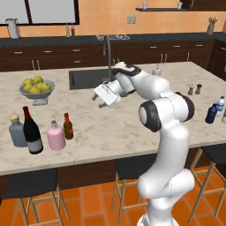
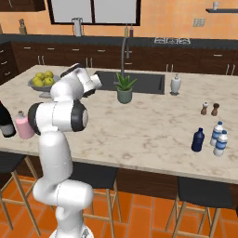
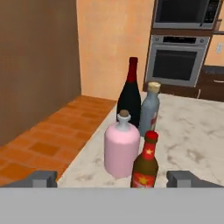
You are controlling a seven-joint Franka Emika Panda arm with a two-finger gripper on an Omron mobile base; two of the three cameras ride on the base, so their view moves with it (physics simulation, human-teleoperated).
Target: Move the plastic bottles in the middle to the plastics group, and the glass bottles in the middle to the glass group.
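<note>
End effector: your end effector (image 3: pixel 112 178) has its fingers wide apart and empty, raised over the worktop (image 1: pixel 114 126) and facing the glass group.
Brown bottle: the brown bottle (image 3: pixel 145 162) stands upright nearest you, just beside the pink bottle (image 3: pixel 122 146).
Glass group: wine bottle (image 3: pixel 131 94) and grey bottle (image 3: pixel 149 110) stand behind them.
Navy bottle: the navy bottle (image 2: pixel 198 140) sits by the white bottles (image 2: pixel 219 137) at the far end, well apart.
Handling: expect rigid, slick, breakable glass; the brown one looks light and tippy, so take it at the body below the neck.
Surface: smooth marble, likely slippery.
Room: sink (image 1: pixel 88 78), fruit bowl (image 1: pixel 37 88), potted plant (image 2: pixel 124 88).
</note>
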